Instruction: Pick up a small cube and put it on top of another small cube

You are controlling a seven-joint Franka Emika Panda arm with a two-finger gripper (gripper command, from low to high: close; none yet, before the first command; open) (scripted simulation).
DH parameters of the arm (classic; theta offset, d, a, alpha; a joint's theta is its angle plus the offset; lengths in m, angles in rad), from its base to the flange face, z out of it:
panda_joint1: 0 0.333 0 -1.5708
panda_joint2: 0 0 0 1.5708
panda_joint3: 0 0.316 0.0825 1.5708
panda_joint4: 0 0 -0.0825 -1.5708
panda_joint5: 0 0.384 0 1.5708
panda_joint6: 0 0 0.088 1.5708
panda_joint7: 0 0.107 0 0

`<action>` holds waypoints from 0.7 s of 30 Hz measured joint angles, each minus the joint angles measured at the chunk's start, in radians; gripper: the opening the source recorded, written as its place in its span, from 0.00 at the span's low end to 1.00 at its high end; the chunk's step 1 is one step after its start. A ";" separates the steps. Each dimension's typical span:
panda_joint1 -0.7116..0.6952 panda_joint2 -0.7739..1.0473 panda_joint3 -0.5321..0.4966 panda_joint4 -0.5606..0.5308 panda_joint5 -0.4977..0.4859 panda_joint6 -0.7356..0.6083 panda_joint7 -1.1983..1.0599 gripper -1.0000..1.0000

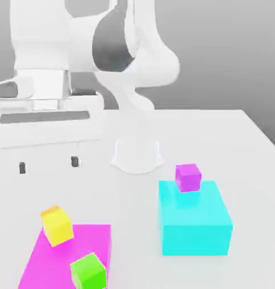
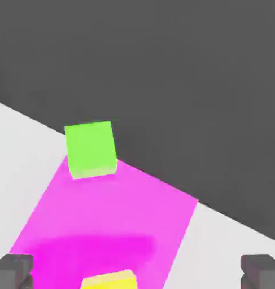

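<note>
The small cube (image 1: 48,211) is orange and peeks out as a sliver right behind a yellow cube (image 1: 59,227) on a flat magenta slab (image 1: 49,259). A green cube (image 1: 88,271) sits on the same slab, nearer the front. My gripper (image 1: 49,165) hangs open well above the yellow cube, holding nothing. In the hand view the gripper (image 2: 137,274) has grey fingertips (image 2: 12,270) spread wide apart, with the yellow cube (image 2: 108,280) between them on the slab (image 2: 117,214) and the green cube (image 2: 90,149) farther off.
A large cyan block (image 1: 195,223) stands at the exterior view's right with a purple cube (image 1: 188,176) on its back edge. The arm's white base (image 1: 136,155) rises behind, at the middle of the white table (image 1: 134,197).
</note>
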 joint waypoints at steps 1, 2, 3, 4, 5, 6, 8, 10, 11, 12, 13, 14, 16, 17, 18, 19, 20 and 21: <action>0.000 0.028 -0.016 -0.015 0.011 0.016 -0.049 0.50; 0.000 0.056 -0.033 -0.029 0.023 0.033 -0.098 0.50; -0.002 0.084 -0.047 -0.044 0.037 0.049 -0.148 0.50; -0.006 0.112 -0.060 -0.058 0.051 0.065 -0.200 0.50; -0.021 0.141 -0.068 -0.073 0.067 0.082 -0.252 0.50; -0.030 0.169 -0.073 -0.087 0.083 0.098 -0.304 0.50; -0.058 0.226 -0.076 -0.116 0.113 0.130 -0.406 0.50; -0.081 0.280 -0.057 -0.128 0.162 0.163 -0.491 0.50; -0.099 0.306 -0.033 -0.125 0.199 0.179 -0.527 0.50; -0.119 0.332 -0.004 -0.121 0.239 0.195 -0.560 0.50; -0.145 0.356 0.030 -0.115 0.278 0.211 -0.592 0.50; -0.175 0.380 0.069 -0.108 0.314 0.227 -0.621 0.50; -0.243 0.427 0.153 -0.095 0.384 0.259 -0.674 0.50; -0.278 0.450 0.195 -0.088 0.418 0.276 -0.701 0.50; -0.315 0.473 0.239 -0.081 0.451 0.293 -0.727 0.50; -0.352 0.496 0.283 -0.074 0.481 0.310 -0.750 0.50; -0.389 0.516 0.324 -0.068 0.501 0.326 -0.766 0.00; -0.389 0.516 0.324 -0.068 0.501 0.326 -0.766 0.00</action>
